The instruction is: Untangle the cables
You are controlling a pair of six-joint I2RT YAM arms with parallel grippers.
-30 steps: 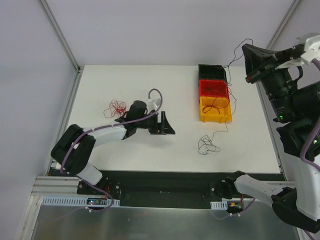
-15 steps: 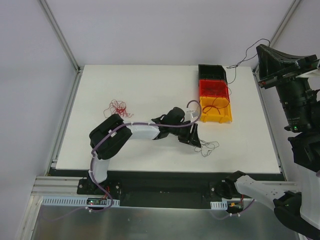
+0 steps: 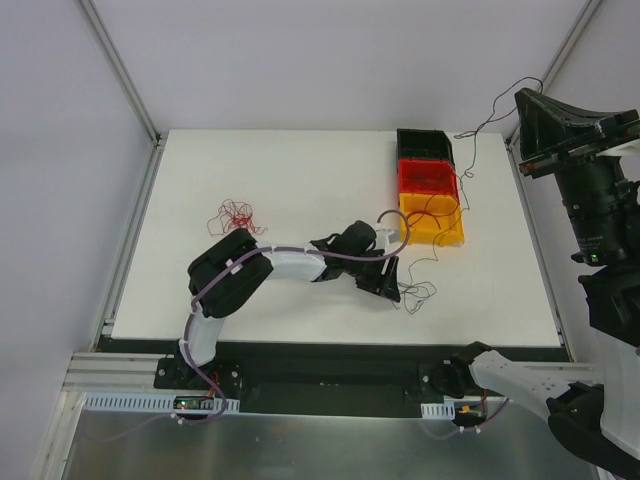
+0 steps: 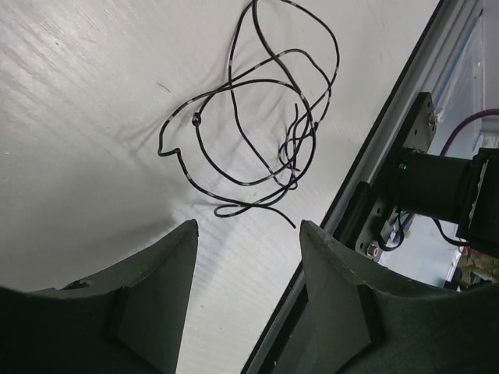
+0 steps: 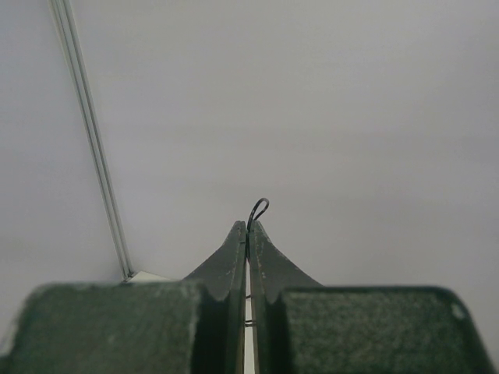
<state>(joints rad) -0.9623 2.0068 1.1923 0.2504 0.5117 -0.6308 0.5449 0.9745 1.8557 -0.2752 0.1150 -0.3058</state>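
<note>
We note left gripper (image 3: 392, 287) low over table (image 3: 300, 170) near front edge, jaws apart, nothing between them. Black tangle (image 3: 418, 292) lies loose on table just beyond its fingertips. Red tangle (image 3: 236, 214) sits well apart, left of mid-table. Farther right we see yellow bin (image 3: 432, 235), red bin (image 3: 428, 165) and black bin (image 3: 424, 133) in row. Right gripper (image 5: 248, 234) raised at far right, jaws pinched on black strand (image 5: 260, 207), small loop poking past tips.

White arm links (image 3: 292, 265) with black joints, purple cables (image 3: 385, 213) alongside, dark matte tapered fingers (image 4: 156, 300).
</note>
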